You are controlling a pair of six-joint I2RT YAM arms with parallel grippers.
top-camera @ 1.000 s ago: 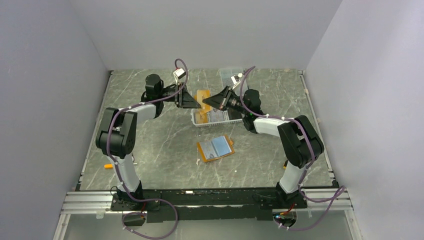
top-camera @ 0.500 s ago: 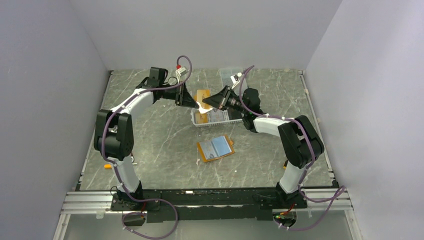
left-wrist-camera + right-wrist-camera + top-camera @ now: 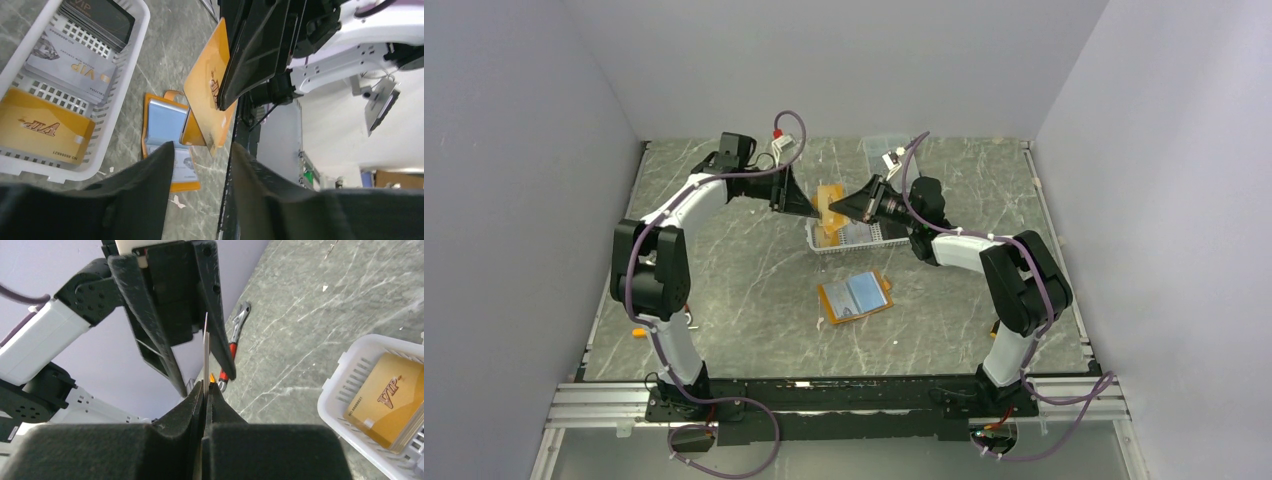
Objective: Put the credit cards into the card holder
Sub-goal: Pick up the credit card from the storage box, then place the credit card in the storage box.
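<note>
Top view, right gripper (image 3: pixel 838 207): clamped on an orange-gold card (image 3: pixel 827 192), which it holds on edge in the air above the left end of the white basket (image 3: pixel 864 247).
Top view, left gripper (image 3: pixel 814 208): nose to nose with the right one, just beside the card.
Top view, card holder (image 3: pixel 856 295): lying spread open on the table (image 3: pixel 754 280), light blue inside up, near the basket on its near side and apart from both grippers.
Left wrist, left jaws: wide apart, with nothing between the pads (image 3: pixel 140 195). The held card hangs just ahead of them, and the card holder is on the table below it.
Left wrist, basket contents: a second gold card (image 3: pixel 45 127), a pale card (image 3: pixel 70 70) and a black card (image 3: pixel 100 17) lie inside.
Right wrist, right jaws: pressed tight on the card, which shows edge-on as a thin line.
Right wrist, left fingers (image 3: pixel 142 315): they stand on either side of the card's free end. I cannot tell whether they touch it.
Right wrist, table: a red-handled tool (image 3: pixel 234 342) lies beyond.
Step in hand (judged): a mid-air hand-over or regrasp of one card, with a pale card already seated in the holder.
Next move (judged): the left jaws must close squarely on the free end before the right gripper lets go. The card then has to come down with its edge aligned to a pocket of the open holder.
</note>
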